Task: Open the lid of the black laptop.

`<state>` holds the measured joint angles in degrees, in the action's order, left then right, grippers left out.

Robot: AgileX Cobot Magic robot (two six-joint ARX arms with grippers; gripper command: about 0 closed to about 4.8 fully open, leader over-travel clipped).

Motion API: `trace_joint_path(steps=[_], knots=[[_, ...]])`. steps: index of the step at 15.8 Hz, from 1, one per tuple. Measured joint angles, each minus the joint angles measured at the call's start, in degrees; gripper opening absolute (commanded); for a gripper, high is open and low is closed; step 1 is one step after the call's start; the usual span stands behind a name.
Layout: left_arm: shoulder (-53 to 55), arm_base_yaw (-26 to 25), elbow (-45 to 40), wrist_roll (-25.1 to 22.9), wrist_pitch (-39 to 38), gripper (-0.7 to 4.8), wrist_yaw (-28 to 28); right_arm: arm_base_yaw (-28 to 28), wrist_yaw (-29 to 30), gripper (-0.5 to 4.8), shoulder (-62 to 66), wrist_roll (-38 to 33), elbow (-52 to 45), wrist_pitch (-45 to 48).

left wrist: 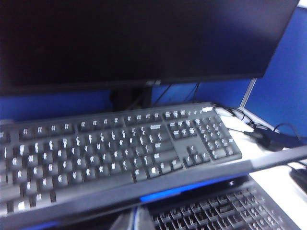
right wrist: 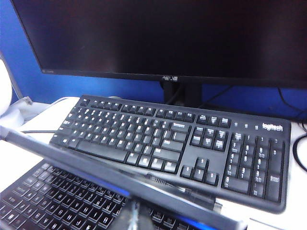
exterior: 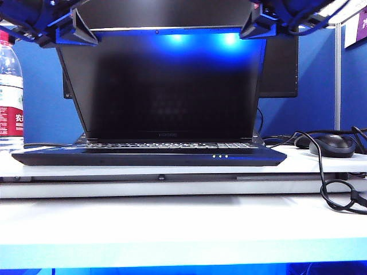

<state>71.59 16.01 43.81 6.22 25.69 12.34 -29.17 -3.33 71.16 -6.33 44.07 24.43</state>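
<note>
The black laptop (exterior: 149,157) sits on the white desk with its lid (exterior: 166,86) raised to a steep angle and its dark screen facing the exterior camera. My left gripper (exterior: 83,31) is at the lid's top left corner and my right gripper (exterior: 255,26) at its top right corner. The left wrist view shows the lid's top edge (left wrist: 158,184) crossing just over my left gripper (left wrist: 132,220), whose fingers are pressed together. The right wrist view shows the same edge (right wrist: 96,170) over my right gripper (right wrist: 133,218), also shut. The laptop's keys (right wrist: 57,201) lie below.
Behind the laptop lie a separate black keyboard (right wrist: 168,139) and a large ASUS monitor (right wrist: 168,33). A water bottle (exterior: 10,86) stands at the left. A black mouse (exterior: 332,144) and looped cables (exterior: 335,189) lie at the right.
</note>
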Motion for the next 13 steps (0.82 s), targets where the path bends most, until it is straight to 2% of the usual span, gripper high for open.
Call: trace_joint_path(steps=[5,13], knots=[[2.9,-1.6,6.1,0.0,-2.2,0.21,1.2,0.3,-0.1,-0.01,3.5,1.0,5.6,-1.3],[5.4,-3.0,9.6,0.0,-2.4,0.21,2.1,2.5,0.6,-0.01,6.3,2.6,10.0,-1.9]])
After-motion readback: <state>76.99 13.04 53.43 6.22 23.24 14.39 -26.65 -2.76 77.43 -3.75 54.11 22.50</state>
